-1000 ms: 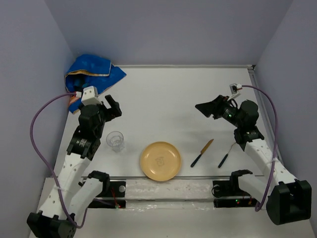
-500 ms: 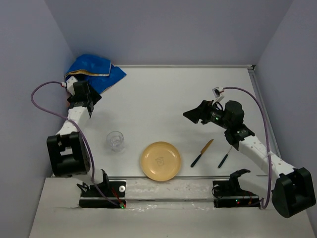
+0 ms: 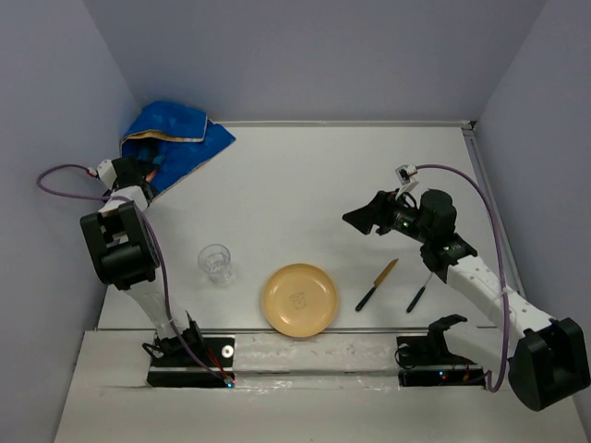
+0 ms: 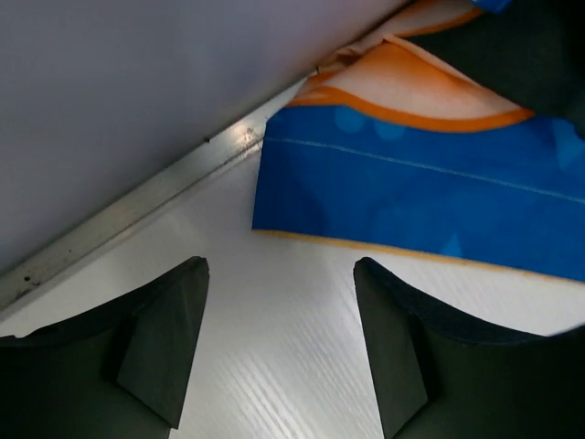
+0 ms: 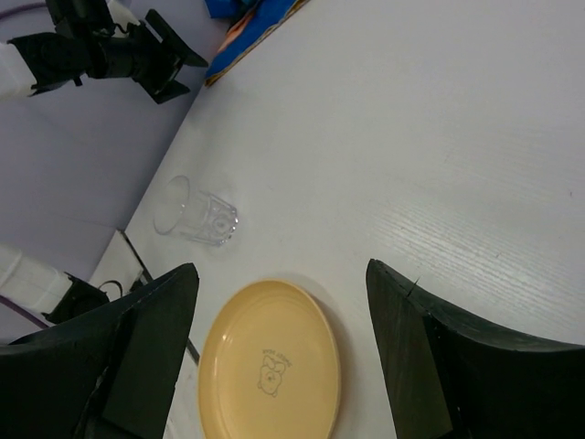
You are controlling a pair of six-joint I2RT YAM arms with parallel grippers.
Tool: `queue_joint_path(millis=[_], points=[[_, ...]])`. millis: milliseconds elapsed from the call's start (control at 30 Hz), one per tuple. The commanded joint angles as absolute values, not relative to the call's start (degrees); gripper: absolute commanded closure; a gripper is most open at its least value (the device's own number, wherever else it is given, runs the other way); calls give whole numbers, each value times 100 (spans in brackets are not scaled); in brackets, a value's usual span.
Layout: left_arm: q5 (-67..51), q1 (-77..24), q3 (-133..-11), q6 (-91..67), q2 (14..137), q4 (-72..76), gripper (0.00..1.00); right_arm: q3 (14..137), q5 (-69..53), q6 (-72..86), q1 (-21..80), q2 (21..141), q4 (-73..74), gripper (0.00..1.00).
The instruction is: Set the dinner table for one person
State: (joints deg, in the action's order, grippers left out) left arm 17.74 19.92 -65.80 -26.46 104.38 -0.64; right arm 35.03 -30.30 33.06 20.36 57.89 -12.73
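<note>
Where the bench lies: the bench point(image 3: 305, 185), white and flat, spreads below both claws and bears everything else.
Left claw: the left claw point(image 4: 281, 274) is over the far left corner with its jaws apart. Only bare bench shows between the fingers.
Bench to left claw: the surface lies right under the fingers and looks close. Whether they touch it cannot be told.
Strip: the metal strip point(image 4: 137, 210) edging the bench runs slantwise just past the finger on the left of the wrist view. The wall point(image 4: 137, 82) rises beyond it.
Cloth: the cloth point(image 3: 175, 138) is blue with an orange border and lies crumpled in the far left corner. Its near hem is just ahead of the left claw and clear of both fingers.
Right claw: the right claw point(image 3: 365, 214) is over the right half of the bench, pointing left, with its jaws apart and nothing in them.
Bench to right claw: the surface lies beneath and ahead of it. In the wrist view, the yellow plate fills most of the gap between the fingers.
Plate: the yellow plate point(image 3: 298, 300) lies at the middle of the near edge, with a small printed figure at its centre. It is well apart from both claws.
Glass: the clear glass point(image 3: 215, 262) stands left of the plate, apart from it, between the plate and the left arm.
Knife: the dark-handled knife point(image 3: 377, 284) lies slanted just right of the plate, not touching it.
Utensil: a second dark-handled utensil point(image 3: 418, 291) lies right of the knife at much the same slant. Its far end is at the right arm, and its kind cannot be told.
</note>
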Motion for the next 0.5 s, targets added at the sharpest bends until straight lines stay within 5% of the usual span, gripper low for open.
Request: queue_joint_path(millis=[0, 300, 467], points=[[1978, 2135, -6969, -2707, 10792, 158, 25, 3612, -3278, 3164, 2083, 6011, -1310, 21], [1556, 2338, -7646, -2953, 11469, 9, 28, 3709, -3401, 3103, 2188, 6345, -1371, 21], [1064, 2443, -7857, -3181, 11768, -150, 70, 3805, -3322, 3138, 2241, 6460, -1371, 21]])
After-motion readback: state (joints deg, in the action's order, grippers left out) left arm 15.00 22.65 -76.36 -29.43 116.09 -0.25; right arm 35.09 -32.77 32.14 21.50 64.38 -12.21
